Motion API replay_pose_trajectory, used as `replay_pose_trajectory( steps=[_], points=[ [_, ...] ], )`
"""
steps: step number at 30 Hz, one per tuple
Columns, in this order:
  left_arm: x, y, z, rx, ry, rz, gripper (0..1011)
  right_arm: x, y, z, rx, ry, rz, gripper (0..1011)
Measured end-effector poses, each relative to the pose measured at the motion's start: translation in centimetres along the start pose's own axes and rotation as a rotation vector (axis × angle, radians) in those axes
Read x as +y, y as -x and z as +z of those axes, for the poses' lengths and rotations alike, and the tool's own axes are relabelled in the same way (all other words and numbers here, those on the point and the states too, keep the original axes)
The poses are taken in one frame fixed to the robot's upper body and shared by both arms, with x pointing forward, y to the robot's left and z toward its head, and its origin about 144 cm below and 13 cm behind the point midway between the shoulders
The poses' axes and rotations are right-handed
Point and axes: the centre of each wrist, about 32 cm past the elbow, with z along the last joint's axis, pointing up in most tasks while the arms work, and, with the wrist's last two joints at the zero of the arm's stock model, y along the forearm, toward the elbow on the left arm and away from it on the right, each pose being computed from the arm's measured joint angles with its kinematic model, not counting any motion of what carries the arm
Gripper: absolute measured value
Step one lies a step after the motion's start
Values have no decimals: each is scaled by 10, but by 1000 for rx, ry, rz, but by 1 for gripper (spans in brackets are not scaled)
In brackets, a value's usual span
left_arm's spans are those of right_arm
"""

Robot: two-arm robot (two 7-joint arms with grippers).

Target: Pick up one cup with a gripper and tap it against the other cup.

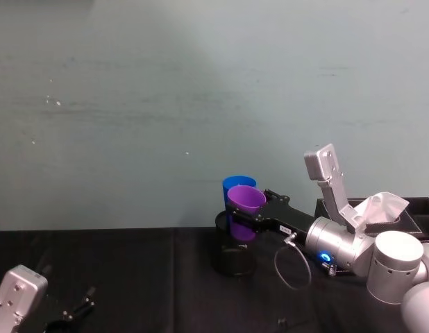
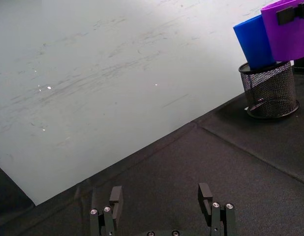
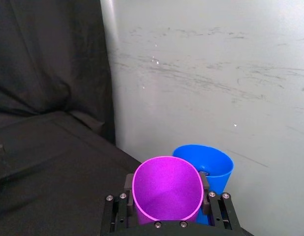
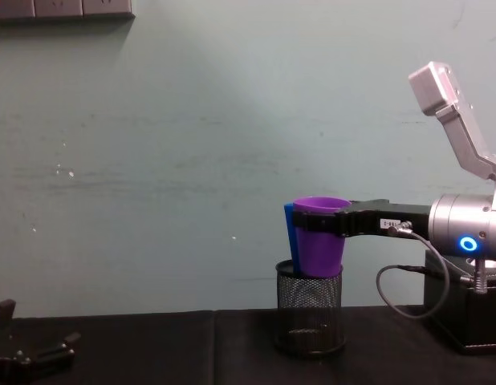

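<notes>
My right gripper (image 1: 242, 215) is shut on the purple cup (image 1: 244, 201), its fingers clamped on the cup's sides just under the rim (image 3: 167, 189). The cup hangs upright with its base at the mouth of a black mesh pen holder (image 4: 310, 313). The blue cup (image 1: 237, 183) stands in that holder right behind the purple cup (image 4: 320, 241), leaning slightly, and the two appear to touch side to side (image 2: 253, 42). My left gripper (image 1: 76, 309) rests open low over the table at the near left, far from both cups.
A black cloth covers the table (image 1: 131, 277), and a pale wall stands close behind the cups. A black box with a white cloth in it (image 1: 381, 208) sits at the right, beside my right arm.
</notes>
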Motion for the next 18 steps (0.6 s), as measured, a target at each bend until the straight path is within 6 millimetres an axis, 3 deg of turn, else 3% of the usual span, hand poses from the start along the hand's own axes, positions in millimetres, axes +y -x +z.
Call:
replay_pose_trajectory(
  steps=[18],
  points=[
    [0, 0, 0, 0, 0, 0, 1000, 0, 0, 0, 0, 0, 0, 735]
  ],
)
